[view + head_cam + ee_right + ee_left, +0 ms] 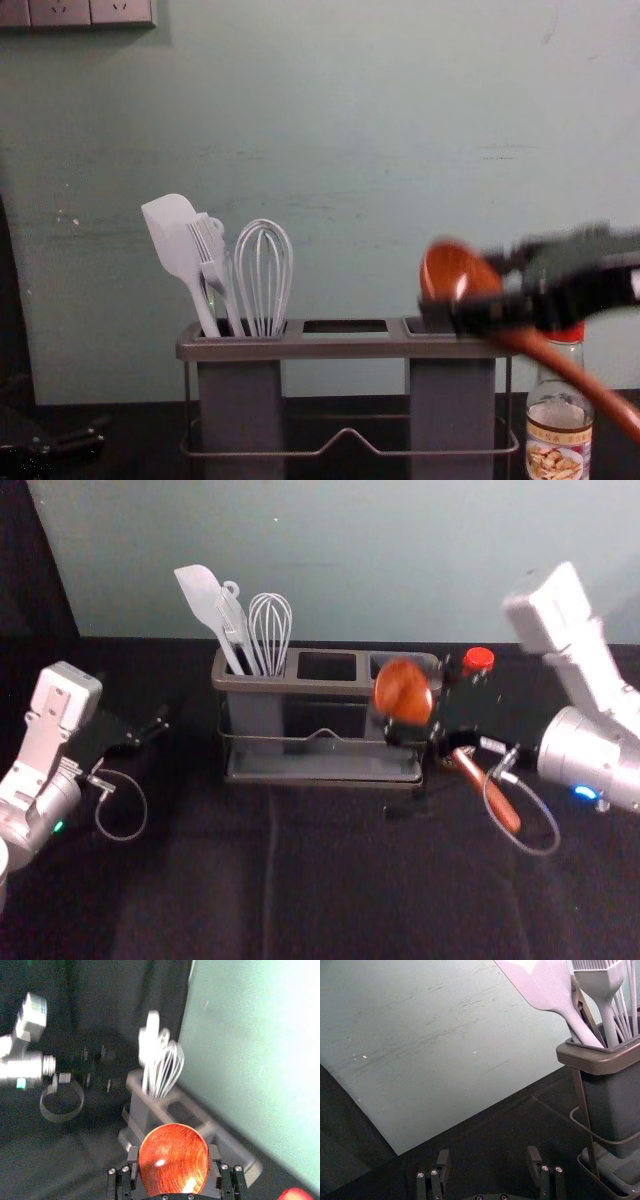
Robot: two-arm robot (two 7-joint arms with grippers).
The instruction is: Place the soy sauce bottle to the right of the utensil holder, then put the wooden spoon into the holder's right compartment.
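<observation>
- Fingers (216, 1157) of the right gripper (422, 710) are clenched on the wooden spoon (403, 691), one on each side of it as the right wrist view has it; the spoon's bowl hides exactly where they meet the wood.
- That gripper hangs above the right end of the utensil holder (290, 685), reaching in from the holder's right.
- From where I'm standing, the spoon is in the air and tilted: its bowl is up by the holder's right compartment, above the rim in the chest view, and its handle (575, 380) slopes down and away to the holder's right, crossing in front of the bottle.
- The soy sauce bottle (560, 440) stands upright just beside the holder, on its right, with its red cap (479, 659) on and a picture of food on the label.
- Over in the holder's left compartment I can see a pale spatula (180, 240), a brush (210, 245) and a whisk (264, 275), heads up, the spatula leaning out to the left.
- Off to the holder's left, well apart from it, the left gripper (155, 728) is parked above the dark desk (330, 880), its fingers spread wide with bare space between them.
- Behind the holder rises a greenish wall (350, 130).
</observation>
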